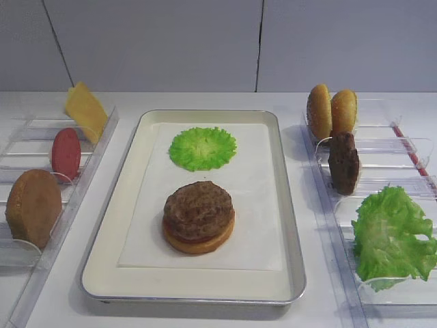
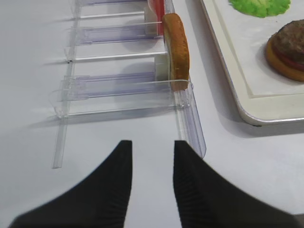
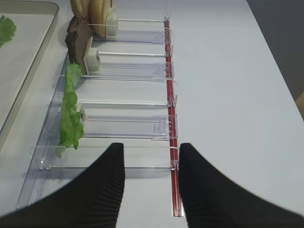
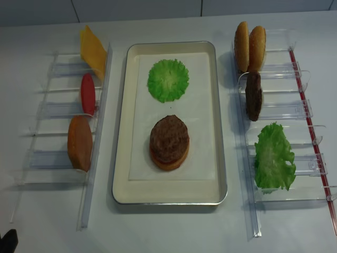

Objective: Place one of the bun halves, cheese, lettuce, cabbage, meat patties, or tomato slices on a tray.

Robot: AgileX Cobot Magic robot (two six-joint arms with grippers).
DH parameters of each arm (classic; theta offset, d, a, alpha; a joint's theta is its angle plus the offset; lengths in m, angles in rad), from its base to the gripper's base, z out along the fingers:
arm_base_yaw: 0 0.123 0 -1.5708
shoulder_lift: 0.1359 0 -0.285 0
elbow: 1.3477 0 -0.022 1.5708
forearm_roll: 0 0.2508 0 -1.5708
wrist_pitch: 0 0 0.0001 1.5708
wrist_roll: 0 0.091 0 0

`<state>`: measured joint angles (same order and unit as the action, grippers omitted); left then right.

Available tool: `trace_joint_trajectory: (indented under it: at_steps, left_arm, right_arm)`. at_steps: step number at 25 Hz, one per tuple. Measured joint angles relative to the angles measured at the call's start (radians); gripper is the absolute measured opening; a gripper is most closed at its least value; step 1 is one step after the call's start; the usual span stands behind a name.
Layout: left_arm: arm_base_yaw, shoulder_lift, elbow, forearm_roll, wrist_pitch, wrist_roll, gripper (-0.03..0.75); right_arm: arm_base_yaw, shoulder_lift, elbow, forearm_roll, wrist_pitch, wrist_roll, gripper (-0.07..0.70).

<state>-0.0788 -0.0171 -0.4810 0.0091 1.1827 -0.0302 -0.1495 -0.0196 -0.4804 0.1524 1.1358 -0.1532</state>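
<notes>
On tray: tray (image 4: pixel 124 132) is holding a lettuce disc (image 4: pixel 168 79) and a stack of patty (image 4: pixel 169 135), tomato and bun.
Waiting: cheese (image 4: pixel 92 51), tomato slice (image 4: pixel 88 93), bun (image 4: pixel 79 143), second patty (image 4: pixel 253 96) are sitting in racks (image 4: pixel 284 113).
Right gripper (image 3: pixel 152 164): hanging part-open, empty.
Left gripper (image 2: pixel 152 156): showing parted, empty.
Wrist views mostly: the overheads are missing all but one tip of the grippers.
</notes>
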Motion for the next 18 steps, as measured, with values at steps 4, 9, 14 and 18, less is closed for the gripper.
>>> trace_joint_trajectory:
  at_steps: [4,9,14,18]
  left_arm:
    - [0.0,0.0,0.0,0.0,0.0,0.0,0.2]
    - [0.0,0.0,0.0,0.0,0.0,0.0,0.2]
    - [0.0,0.0,0.0,0.0,0.0,0.0,0.2]
    - [0.0,0.0,0.0,0.0,0.0,0.0,0.2]
  right_arm:
    - [0.0,0.0,0.0,0.0,0.0,-0.002,0.298]
    - [0.0,0.0,0.0,0.0,0.0,-0.004,0.298]
    - [0.0,0.0,0.0,0.0,0.0,-0.004,0.298]
    - [0.0,0.0,0.0,0.0,0.0,-0.004,0.298]
